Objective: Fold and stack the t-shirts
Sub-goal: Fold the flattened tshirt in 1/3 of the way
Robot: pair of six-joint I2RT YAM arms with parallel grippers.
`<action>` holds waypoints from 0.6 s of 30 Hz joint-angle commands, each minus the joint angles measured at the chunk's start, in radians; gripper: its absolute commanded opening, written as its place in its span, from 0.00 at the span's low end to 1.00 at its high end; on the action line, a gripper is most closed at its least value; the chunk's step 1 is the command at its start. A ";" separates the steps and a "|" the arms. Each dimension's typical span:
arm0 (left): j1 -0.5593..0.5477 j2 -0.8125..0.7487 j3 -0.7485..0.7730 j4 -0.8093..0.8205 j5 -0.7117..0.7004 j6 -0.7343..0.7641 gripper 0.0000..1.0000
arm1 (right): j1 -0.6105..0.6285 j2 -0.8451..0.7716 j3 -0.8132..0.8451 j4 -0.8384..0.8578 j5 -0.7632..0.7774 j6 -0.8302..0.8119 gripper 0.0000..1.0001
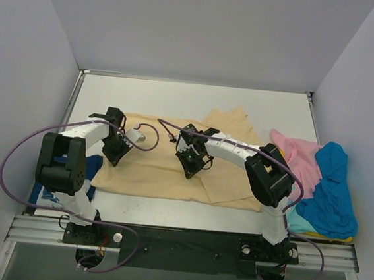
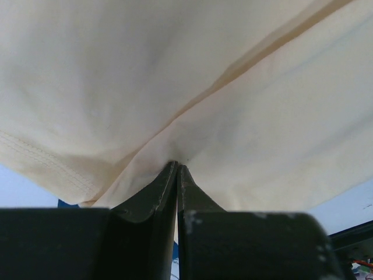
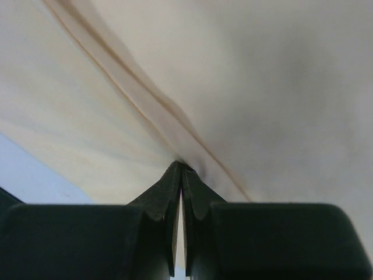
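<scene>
In the view from above, the tan t-shirt [image 1: 164, 171] lies spread out in the middle of the desk [image 1: 178, 93]. One part of it reaches toward the far edge, and its near border lies a strip of bare desk in from the near edge. The left gripper [image 1: 116, 156] is down on the left part of this shirt, close to its left border. The right gripper [image 1: 190, 170] is down on the middle part. From this height I cannot tell how their jaws stand.

By the right edge of the desk there is a heap: a pink t-shirt [image 1: 294, 160], a bright blue t-shirt [image 1: 333, 190] partly on top of it, and a bit of a teal t-shirt [image 1: 296, 220] showing underneath at the near side. At the near left corner a navy t-shirt [image 1: 92, 168] lies partly hidden behind the left arm.

In the left wrist view, the left gripper [image 2: 176, 166] has its jaws pressed together, with a small peak of the tan t-shirt [image 2: 245, 93] pinched between the tips. The cloth pulls into creases that run up from this point. A stitched hem [image 2: 41, 154] shows at the lower left, with the pale desk [image 2: 17, 186] beyond it.

In the right wrist view, the right gripper [image 3: 182, 168] is also closed tight, and it holds the tan t-shirt [image 3: 274, 87] just where a darker seam or fold line [image 3: 134, 93] comes down diagonally to the tips. A corner of the desk [image 3: 35, 181] surface is seen at the lower left.
</scene>
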 commanded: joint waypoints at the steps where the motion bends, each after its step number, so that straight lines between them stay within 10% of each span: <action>1: 0.005 0.018 0.002 0.022 0.009 -0.010 0.14 | -0.058 0.021 0.060 0.007 0.129 0.016 0.00; 18: 0.005 -0.052 0.074 -0.039 -0.020 -0.009 0.17 | -0.153 -0.157 0.085 -0.078 0.221 0.028 0.00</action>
